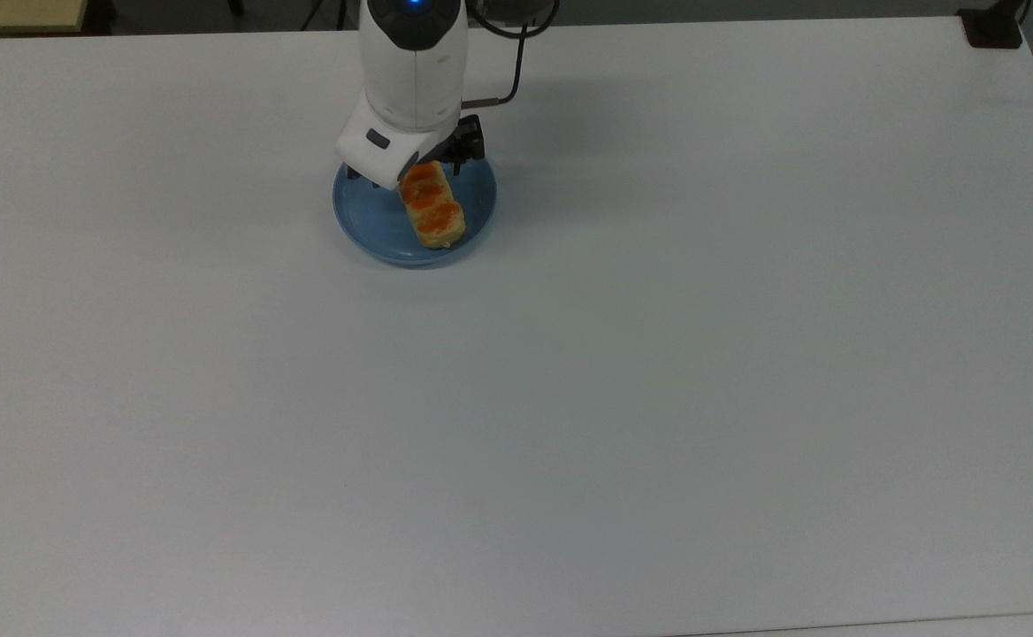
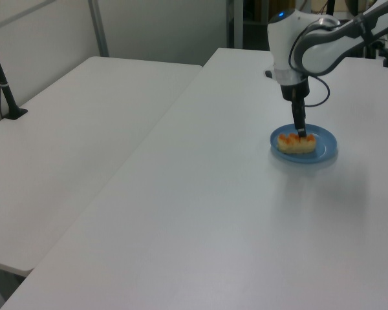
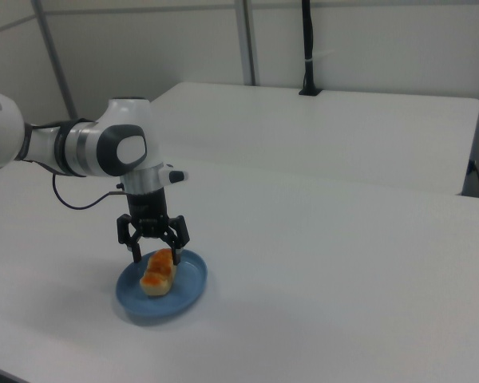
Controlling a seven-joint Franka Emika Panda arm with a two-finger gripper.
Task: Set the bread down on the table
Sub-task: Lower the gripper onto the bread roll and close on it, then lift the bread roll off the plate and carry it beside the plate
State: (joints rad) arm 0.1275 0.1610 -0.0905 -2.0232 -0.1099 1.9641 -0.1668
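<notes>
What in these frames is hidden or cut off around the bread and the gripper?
- Top view: the gripper fingertips and the bread's far end, hidden under the white wrist.
- Left view: whether the fingers touch the bread, too small to tell.
- Right view: the blue plate's far rim, behind the gripper; the arm's base, cut off at the right view's left edge.

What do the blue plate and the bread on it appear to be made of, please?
The blue plate looks like glazed ceramic or hard plastic: even colour, smooth surface, raised rim. The bread looks baked, tan with glossy orange-brown bumps; whether it is real or a replica is unclear.
</notes>
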